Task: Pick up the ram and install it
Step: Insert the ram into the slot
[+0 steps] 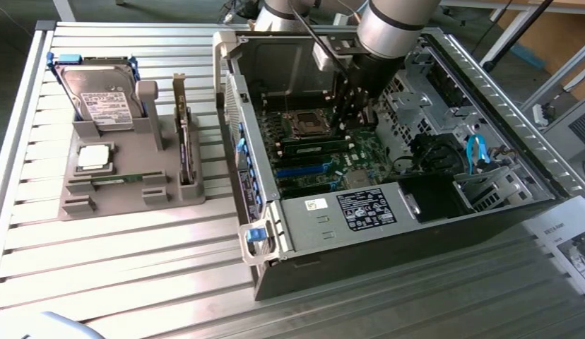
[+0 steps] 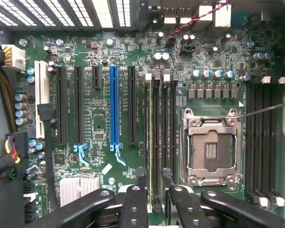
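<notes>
The ram [image 2: 155, 142] stands edge-on in a memory slot of the motherboard [image 2: 99, 118], a thin green stick beside the empty processor socket [image 2: 211, 149]. In the exterior view the ram [image 1: 316, 147] shows as a narrow green strip below the socket, inside the open computer case [image 1: 273, 233]. My gripper [image 2: 154, 183] hangs over one end of that slot, open. One finger stands on each side of the stick, and I see no contact with it. In the exterior view the gripper [image 1: 354, 113] reaches down into the case from the arm.
A grey fixture [image 1: 75, 205] on the slatted table at the exterior view's left holds a hard drive [image 1: 104, 99], a square silver chip [image 1: 92, 157], an upright card [image 1: 184, 141] and a thin green strip [image 1: 118, 179] in the slot behind its empty front one. Cables and a blue lead [image 1: 476, 152] crowd the case.
</notes>
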Controlling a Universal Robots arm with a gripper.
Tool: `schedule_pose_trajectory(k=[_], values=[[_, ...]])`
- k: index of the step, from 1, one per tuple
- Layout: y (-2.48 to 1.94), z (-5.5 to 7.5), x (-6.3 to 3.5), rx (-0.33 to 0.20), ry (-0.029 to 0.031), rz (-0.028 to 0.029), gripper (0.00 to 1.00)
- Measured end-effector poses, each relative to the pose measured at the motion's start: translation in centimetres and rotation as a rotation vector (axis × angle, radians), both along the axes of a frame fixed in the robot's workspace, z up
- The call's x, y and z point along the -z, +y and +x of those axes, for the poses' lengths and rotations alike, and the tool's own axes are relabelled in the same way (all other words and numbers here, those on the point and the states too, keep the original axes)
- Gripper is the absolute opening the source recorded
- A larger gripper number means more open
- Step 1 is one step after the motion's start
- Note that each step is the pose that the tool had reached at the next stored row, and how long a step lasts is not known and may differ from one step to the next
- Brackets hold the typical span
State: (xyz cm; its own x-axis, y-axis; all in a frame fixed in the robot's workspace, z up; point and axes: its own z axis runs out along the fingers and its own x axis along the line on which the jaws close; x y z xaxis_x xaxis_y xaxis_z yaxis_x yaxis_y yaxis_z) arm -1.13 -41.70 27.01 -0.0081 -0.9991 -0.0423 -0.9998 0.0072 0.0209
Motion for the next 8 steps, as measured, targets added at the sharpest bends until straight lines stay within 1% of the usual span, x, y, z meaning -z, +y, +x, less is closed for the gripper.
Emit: schedule_pose_trajectory(k=[8], values=[[0.00, 0.0, -1.27, 0.000, 0.0000, -0.0001, 0.25]])
